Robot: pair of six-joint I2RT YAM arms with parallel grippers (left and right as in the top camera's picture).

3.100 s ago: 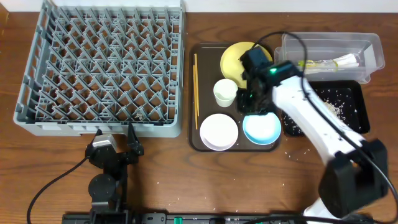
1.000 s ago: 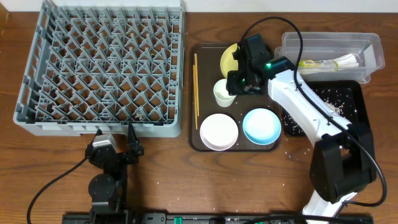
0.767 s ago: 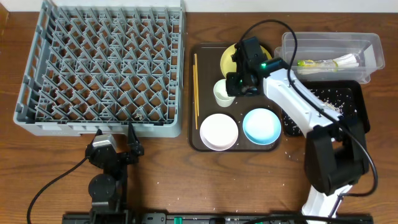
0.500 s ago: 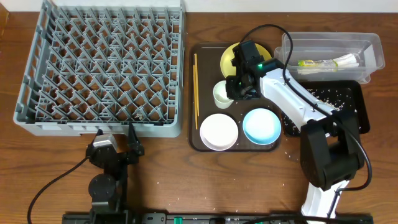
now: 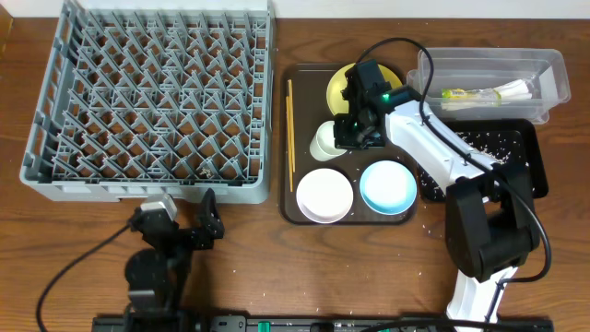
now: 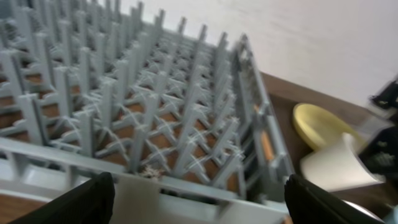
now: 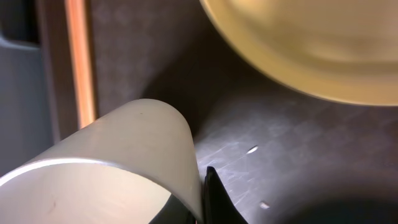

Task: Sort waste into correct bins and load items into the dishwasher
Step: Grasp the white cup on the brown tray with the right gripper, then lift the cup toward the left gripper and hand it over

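A cream cup (image 5: pixel 324 141) stands tilted on the dark tray (image 5: pixel 304 78), beside a yellow plate (image 5: pixel 343 88). My right gripper (image 5: pixel 348 134) is shut on the cup's rim. In the right wrist view one black finger (image 7: pixel 202 199) presses the outside of the cup wall (image 7: pixel 124 143), with the yellow plate (image 7: pixel 311 50) beyond. A white bowl (image 5: pixel 324 195) and a blue bowl (image 5: pixel 387 187) sit at the tray's front. The grey dish rack (image 5: pixel 152 97) is at the left. My left gripper (image 5: pixel 184 219) is open and empty in front of the rack (image 6: pixel 143 124).
Two orange chopsticks lie along the tray's left edge. A clear bin (image 5: pixel 489 83) holding a wrapper stands at the back right, and a black bin (image 5: pixel 516 157) with crumbs is in front of it. Crumbs dot the table.
My right gripper moved from over the blue bowl to the cup and closed on its rim; the cup has tipped to the right. My left gripper has turned slightly.
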